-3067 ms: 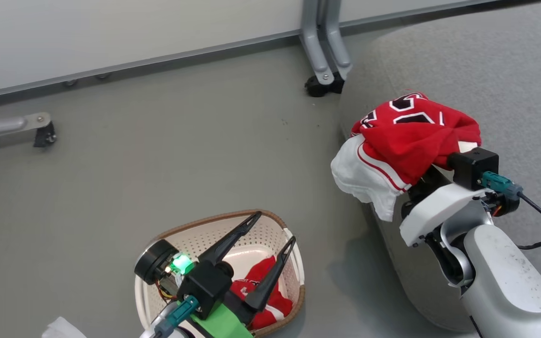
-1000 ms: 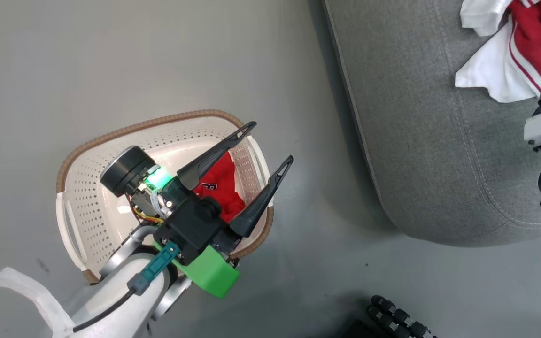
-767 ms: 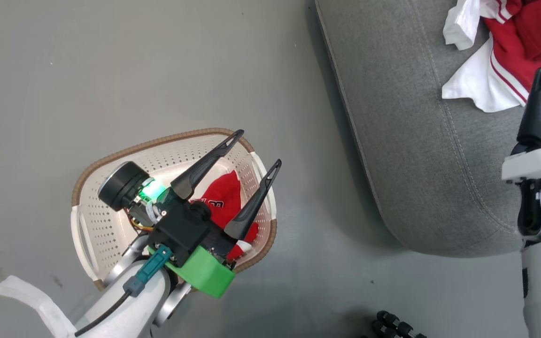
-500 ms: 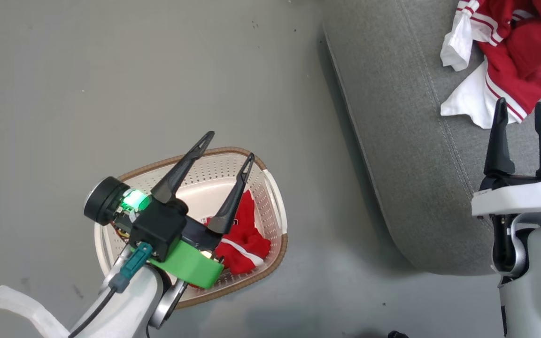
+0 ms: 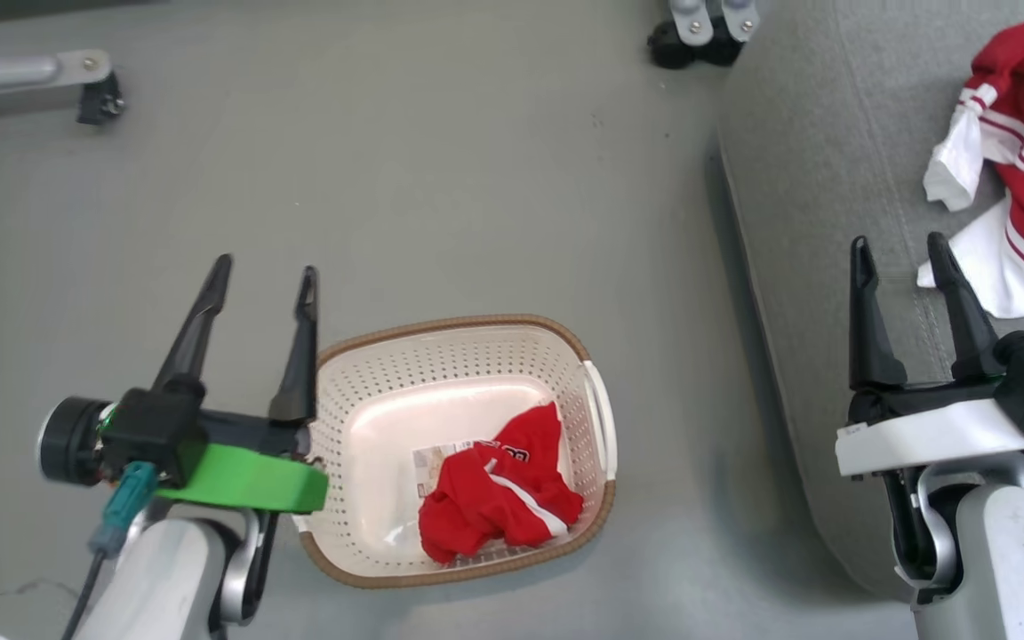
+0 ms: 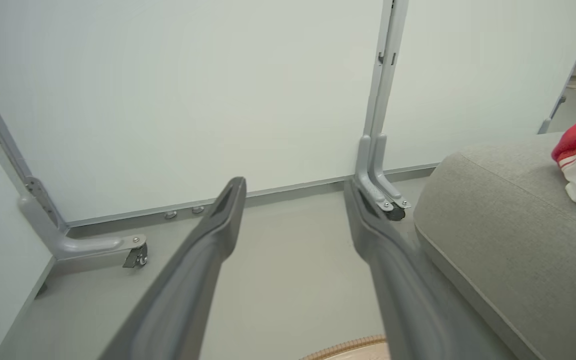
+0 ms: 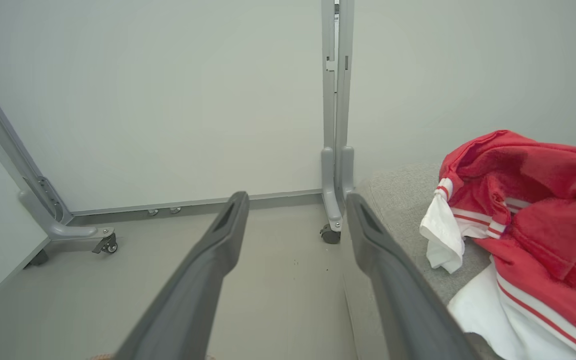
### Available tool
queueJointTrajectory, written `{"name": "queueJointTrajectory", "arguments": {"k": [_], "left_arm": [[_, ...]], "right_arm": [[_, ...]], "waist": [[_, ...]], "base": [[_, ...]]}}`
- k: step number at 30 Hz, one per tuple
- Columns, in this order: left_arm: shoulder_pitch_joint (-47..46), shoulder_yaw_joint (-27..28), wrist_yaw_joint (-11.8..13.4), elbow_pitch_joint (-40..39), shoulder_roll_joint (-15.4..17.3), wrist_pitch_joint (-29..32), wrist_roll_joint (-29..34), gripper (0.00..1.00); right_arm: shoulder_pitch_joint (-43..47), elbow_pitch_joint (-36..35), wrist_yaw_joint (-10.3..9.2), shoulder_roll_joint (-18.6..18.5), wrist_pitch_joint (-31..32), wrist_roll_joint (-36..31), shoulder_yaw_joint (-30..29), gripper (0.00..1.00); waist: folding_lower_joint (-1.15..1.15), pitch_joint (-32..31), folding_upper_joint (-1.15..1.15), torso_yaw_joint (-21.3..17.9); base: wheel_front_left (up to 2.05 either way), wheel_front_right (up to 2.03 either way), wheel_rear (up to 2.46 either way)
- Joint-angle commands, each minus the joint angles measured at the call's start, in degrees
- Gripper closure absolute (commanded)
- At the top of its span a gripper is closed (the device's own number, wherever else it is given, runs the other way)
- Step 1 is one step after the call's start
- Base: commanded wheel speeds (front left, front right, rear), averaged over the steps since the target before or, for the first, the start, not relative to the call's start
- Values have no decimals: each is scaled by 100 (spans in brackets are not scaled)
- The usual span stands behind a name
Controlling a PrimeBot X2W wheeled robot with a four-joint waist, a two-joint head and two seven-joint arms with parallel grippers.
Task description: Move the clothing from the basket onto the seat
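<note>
My left gripper hangs over the grey floor, just beside the left side of the cream-white perforated plastic basket with a brown woven rim. Its two dark fingers are spread and hold nothing. My right gripper is above the large grey fabric seat cushion, also spread and empty. The red shorts with a white stripe lie crumpled in the basket, partly over a label sticker. The red jersey with white sleeves lies on the seat cushion, near my right fingers.
</note>
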Motion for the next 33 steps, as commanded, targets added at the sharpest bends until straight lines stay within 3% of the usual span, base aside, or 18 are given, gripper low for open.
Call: {"name": "queueJointTrajectory", "arguments": {"k": [1,13,33], "left_arm": [[165,157,21,21,-34,-15,17,0],[1194,1153,-108,208,-338,-17,199,0],[1942,1514,-483,647,-682,-18,659,0]], "right_arm": [[118,-79,-2,-9,52,-53,31,0],[770,-438,-2,-5,479,-72,250,0],[1602,-770,-2,-4,915,-139,407,0]], "waist": [[0,-359,0,348],[0,-1083,0,605],[0,-1752,0,565]], "base": [[0,0,0],[0,0,0],[0,0,0]]}}
